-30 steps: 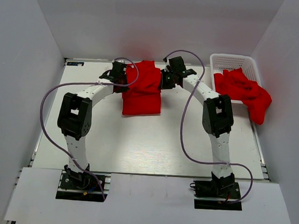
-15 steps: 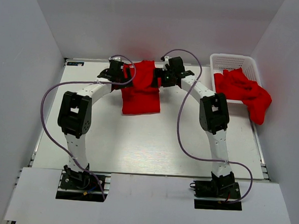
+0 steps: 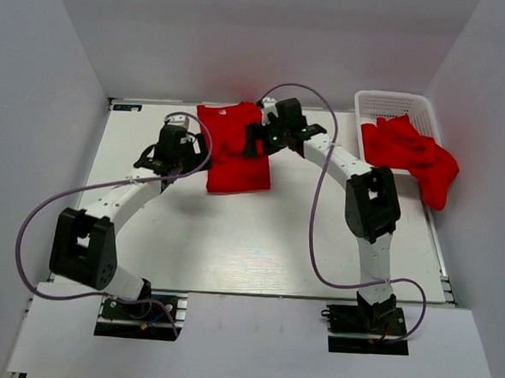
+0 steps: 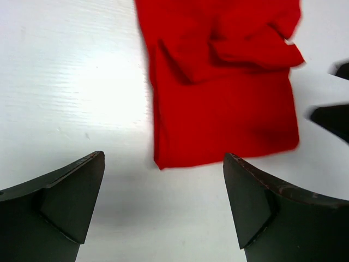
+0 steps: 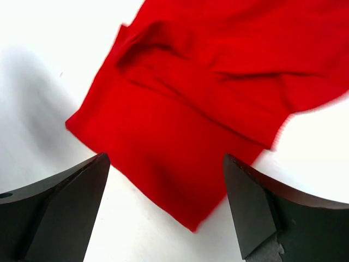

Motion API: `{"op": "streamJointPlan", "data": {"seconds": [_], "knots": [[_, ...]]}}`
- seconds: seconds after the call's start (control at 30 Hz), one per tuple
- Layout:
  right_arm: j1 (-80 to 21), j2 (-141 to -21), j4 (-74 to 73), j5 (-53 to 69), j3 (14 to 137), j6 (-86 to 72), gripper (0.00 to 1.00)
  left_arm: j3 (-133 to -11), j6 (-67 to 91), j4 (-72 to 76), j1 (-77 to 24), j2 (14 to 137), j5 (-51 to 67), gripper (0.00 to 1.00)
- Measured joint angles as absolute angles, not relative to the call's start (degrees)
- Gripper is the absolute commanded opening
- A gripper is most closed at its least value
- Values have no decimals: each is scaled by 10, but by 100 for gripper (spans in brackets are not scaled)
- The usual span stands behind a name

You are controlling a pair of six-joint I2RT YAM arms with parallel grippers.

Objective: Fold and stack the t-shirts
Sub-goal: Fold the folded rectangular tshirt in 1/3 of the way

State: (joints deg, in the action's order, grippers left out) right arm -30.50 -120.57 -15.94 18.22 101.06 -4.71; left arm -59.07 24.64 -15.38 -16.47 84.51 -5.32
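A folded red t-shirt [image 3: 236, 154] lies flat at the back middle of the table, seen also in the left wrist view [image 4: 218, 93] and the right wrist view [image 5: 218, 82]. My left gripper [image 3: 184, 151] is open just left of it, with bare table between its fingers [image 4: 163, 185]. My right gripper [image 3: 255, 139] hovers open over the shirt's right edge, one corner of the cloth lying below its gap [image 5: 163, 185]. More red t-shirts [image 3: 413, 156] lie crumpled, spilling out of the white basket [image 3: 393, 103].
The white lattice basket stands at the back right corner, with cloth hanging over its near rim onto the table. White walls close in the table [image 3: 232, 239] on three sides. A purple cable [image 3: 316, 201] loops off each arm.
Both grippers have let go of the folded shirt and opened. The left arm has drawn back and to the left of it; the right gripper has shifted left over the shirt's edge.
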Motion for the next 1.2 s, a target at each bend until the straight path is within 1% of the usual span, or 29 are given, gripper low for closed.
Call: {"op": "streamJointPlan", "data": {"seconds": [0.07,0.2,0.4,0.57,0.73,0.97,1.2], "knots": [[-322,-1230,-166,185,1027,-43,90,-561,243,-136,-166,824,-26,100],[-342,-1279,-167,192,1053,-45,90,-538,240,-127,-167,820,4,100],[-347,-1322,-173,192,1074,-50,90,-528,239,-148,-167,797,-4,100],[-351,-1334,-173,183,1087,-54,90,-512,238,-162,-166,758,-17,100],[-354,-1347,-154,173,1095,-58,90,-509,238,-173,-166,754,-26,100],[-356,-1365,-83,166,1091,-76,90,-509,235,-181,-166,754,-54,100],[-357,-1365,38,147,1051,-89,90,-486,233,-176,-166,732,-58,100]]}}
